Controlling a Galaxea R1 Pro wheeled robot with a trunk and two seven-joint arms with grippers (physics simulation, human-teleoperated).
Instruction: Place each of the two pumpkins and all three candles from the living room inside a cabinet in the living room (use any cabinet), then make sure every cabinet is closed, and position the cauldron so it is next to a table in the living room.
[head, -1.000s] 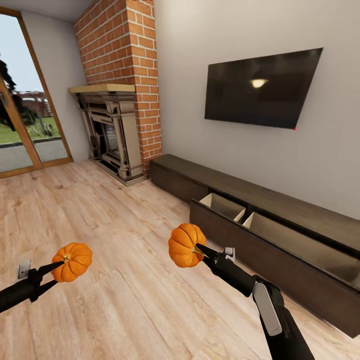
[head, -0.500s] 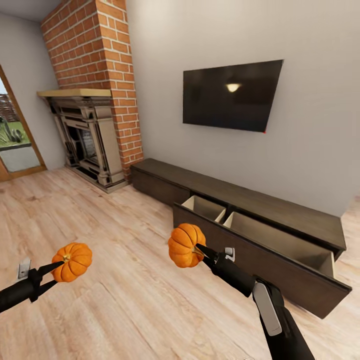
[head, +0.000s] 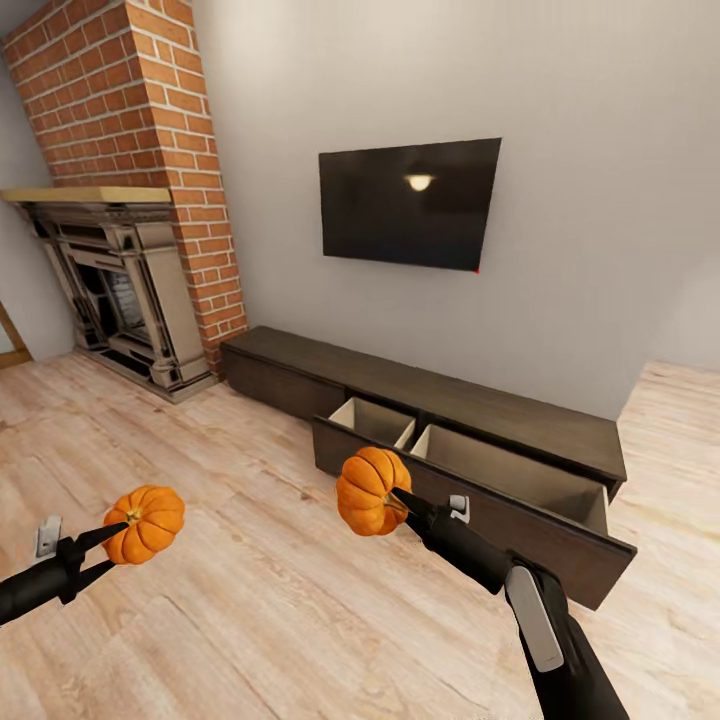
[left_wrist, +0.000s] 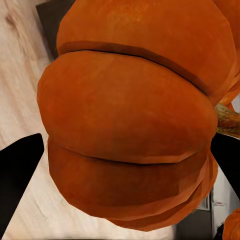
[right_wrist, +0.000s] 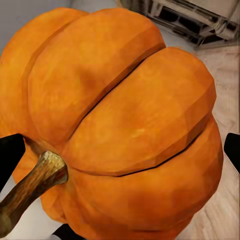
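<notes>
Head view: each pincer (head: 112, 545) clamps a pumpkin (head: 146, 522).

Two pumpkins are held above the floor (head: 250, 600) — one (head: 145, 522) in the left gripper (head: 112, 550), the other pumpkin (head: 372, 490) in the right gripper (head: 400, 500). Behind them, the cabinet (head: 480, 410) runs along the wall under the TV (head: 410, 203), a drawer (head: 500, 480) pulled out — the fireplace (head: 110, 280) stands to its left.

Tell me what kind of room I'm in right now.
Most likely a living room: a wall TV over a low cabinet with an open drawer, a brick fireplace beside it, and a light plank floor.
</notes>
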